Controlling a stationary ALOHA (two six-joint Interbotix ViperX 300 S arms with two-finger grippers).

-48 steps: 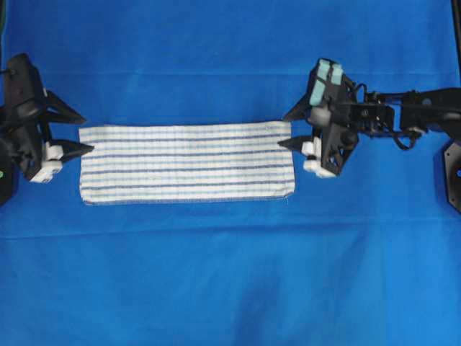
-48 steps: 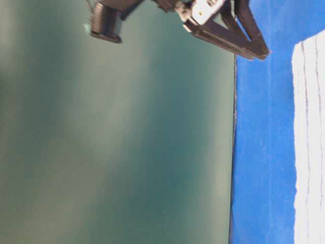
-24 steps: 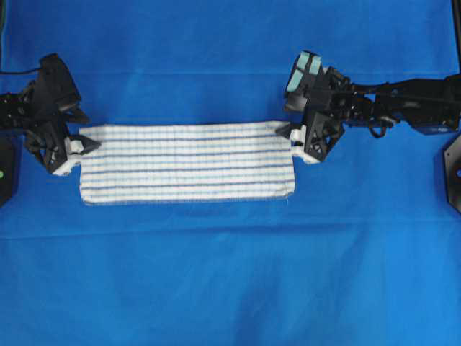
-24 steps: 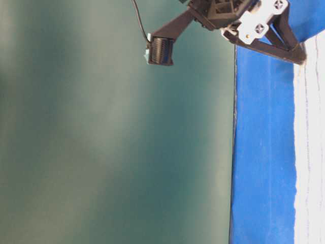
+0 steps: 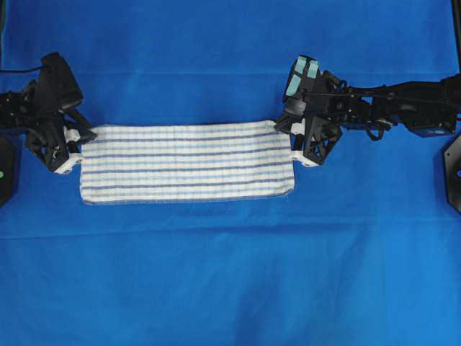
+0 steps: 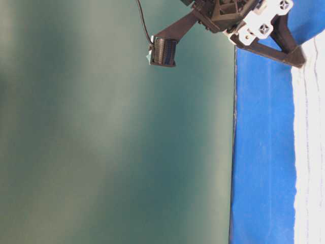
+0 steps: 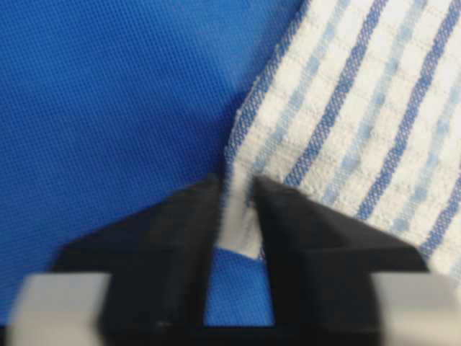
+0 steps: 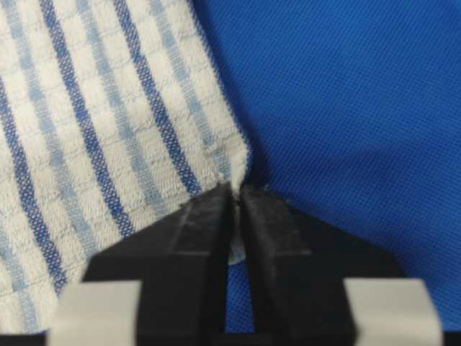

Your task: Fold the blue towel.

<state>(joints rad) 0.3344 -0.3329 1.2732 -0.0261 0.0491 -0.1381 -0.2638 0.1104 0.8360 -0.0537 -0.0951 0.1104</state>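
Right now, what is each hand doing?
Left hand: closed on a corner of the blue-striped white towel.
Right hand: closed on the towel's opposite corner.

A plain solid-blue sheet (image 5: 230, 274) covers the table across the whole overhead view, smooth but for faint straight creases running side to side above and below the middle. In both wrist views its fine woven mesh shows up close (image 7: 108, 108). In the table-level view, which is turned on its side, the sheet's edge makes a straight dark line (image 6: 234, 152), and beyond it stands a blurred dull-green backdrop (image 6: 111, 152).
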